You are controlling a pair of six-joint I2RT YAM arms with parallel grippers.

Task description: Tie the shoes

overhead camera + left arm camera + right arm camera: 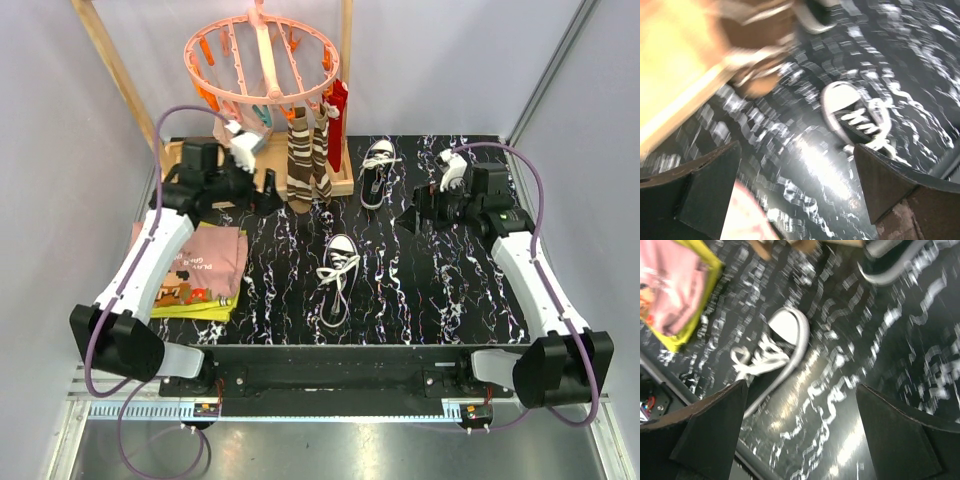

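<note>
Tabletop [460,290] of white-veined black between pale walls [60,120] bears near shoe [338,278], far shoe [377,172]; left tool [796,152], right tool [801,387] gape empty.

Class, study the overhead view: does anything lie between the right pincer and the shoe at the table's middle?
Nothing visible does: only black marbled table separates the right pincer from the middle shoe.

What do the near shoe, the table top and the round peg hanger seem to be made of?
Near shoe: black matte upper, probably canvas; smooth white toe cap and sole, likely rubber; white cord laces. Table top: black with white marble-like veins; bright glare in the wrist views suggests a glossy laminate or sheet, uncertain. Peg hanger: even salmon pink, moulded shape, probably plastic.
</note>
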